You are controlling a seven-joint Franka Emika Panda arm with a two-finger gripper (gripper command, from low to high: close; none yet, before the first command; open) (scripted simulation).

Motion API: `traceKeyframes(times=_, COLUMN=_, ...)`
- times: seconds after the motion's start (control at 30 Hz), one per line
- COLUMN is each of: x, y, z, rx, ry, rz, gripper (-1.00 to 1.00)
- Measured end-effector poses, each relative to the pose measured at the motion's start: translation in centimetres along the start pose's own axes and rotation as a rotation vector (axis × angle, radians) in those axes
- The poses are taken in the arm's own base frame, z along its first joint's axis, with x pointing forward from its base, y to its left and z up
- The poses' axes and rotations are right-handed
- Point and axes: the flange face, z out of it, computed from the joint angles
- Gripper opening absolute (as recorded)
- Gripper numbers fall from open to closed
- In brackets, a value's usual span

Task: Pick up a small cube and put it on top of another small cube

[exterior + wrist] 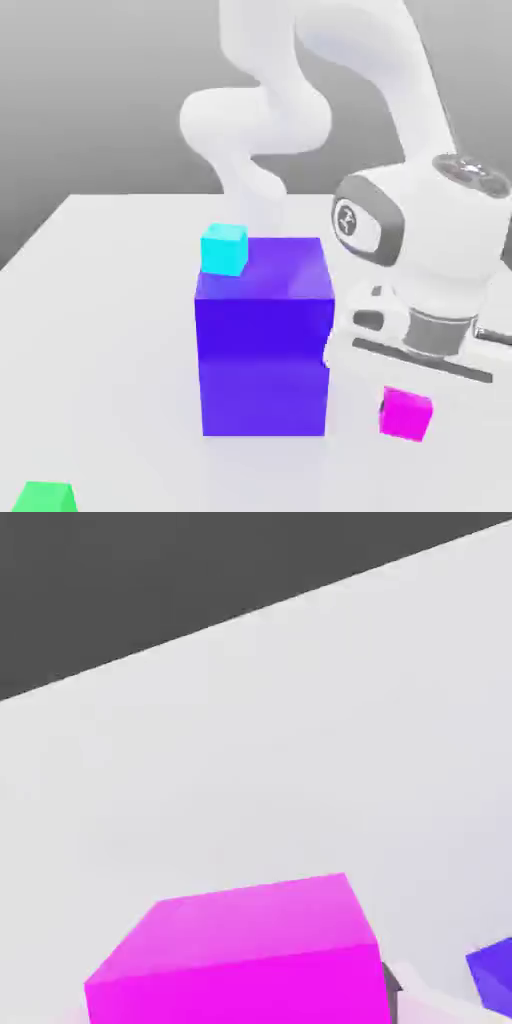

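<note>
With the end effector [405, 408], clenching the magenta cube [406, 415] in the exterior view, low toward the exterior view's right. Hanging under the hand [430, 340] and leaning slightly, beside the large blue block [263, 365] at mid-frame; not telling whether touching the worktop [110, 350] or just above. Sitting on the block's top, near its edge on the exterior view's left: the cyan cube [224, 250]. Lying at the lower corner on the exterior view's left, partly cut off: the green cube [46, 497]. Not saying which of the two is serving as base.

In the hand view, gripping the magenta cube close to the lens, with a dark pad [392, 982] pressing along one side face. Probably handling as light, stiff and smooth, hardly fragile; likely slipping or twisting if pinched off-centre. Best holding by two opposite side faces, around mid-height, keeping the underside free and level for setting down.
</note>
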Motion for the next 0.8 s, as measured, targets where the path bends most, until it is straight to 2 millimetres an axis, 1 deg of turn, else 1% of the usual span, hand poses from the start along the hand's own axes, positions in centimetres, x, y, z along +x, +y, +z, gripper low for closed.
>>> traceKeyframes(times=0.07, x=5.3, y=-0.3, z=-0.2, rx=-0.002, ry=-0.009, rz=0.057, gripper=-1.0)
traceKeyframes(times=0.17, x=12.9, y=0.5, z=-0.5, rx=-0.002, ry=-0.021, rz=0.137, gripper=-1.0)
traceKeyframes(times=0.27, x=20.2, y=2.3, z=-0.8, rx=0.002, ry=-0.031, rz=0.211, gripper=-1.0)
traceKeyframes(times=0.33, x=24.8, y=4.3, z=-0.9, rx=0.014, ry=-0.04, rz=0.268, gripper=-1.0)
traceKeyframes(times=0.37, x=27.1, y=5.3, z=-0.3, rx=0.021, ry=-0.045, rz=0.299, gripper=-1.0)
traceKeyframes(times=0.4, x=29.3, y=6.3, z=0.8, rx=0.028, ry=-0.05, rz=0.329, gripper=-1.0)
traceKeyframes(times=0.43, x=31.0, y=7.1, z=2.6, rx=0.033, ry=-0.053, rz=0.352, gripper=-1.0)
traceKeyframes(times=0.47, x=31.8, y=7.5, z=4.3, rx=0.035, ry=-0.054, rz=0.365, gripper=1.0)
traceKeyframes(times=0.63, x=31.8, y=7.5, z=4.3, rx=0.035, ry=-0.054, rz=0.365, gripper=1.0)
traceKeyframes(times=0.67, x=32.2, y=7.7, z=5.1, rx=0.036, ry=-0.054, rz=0.37, gripper=1.0)
traceKeyframes(times=0.7, x=32.4, y=7.9, z=4.7, rx=0.036, ry=-0.054, rz=0.373, gripper=1.0)
traceKeyframes(times=0.73, x=32.6, y=8.0, z=3.7, rx=0.037, ry=-0.054, rz=0.374, gripper=1.0)
traceKeyframes(times=0.8, x=32.8, y=8.2, z=0.8, rx=0.036, ry=-0.054, rz=0.376, gripper=1.0)
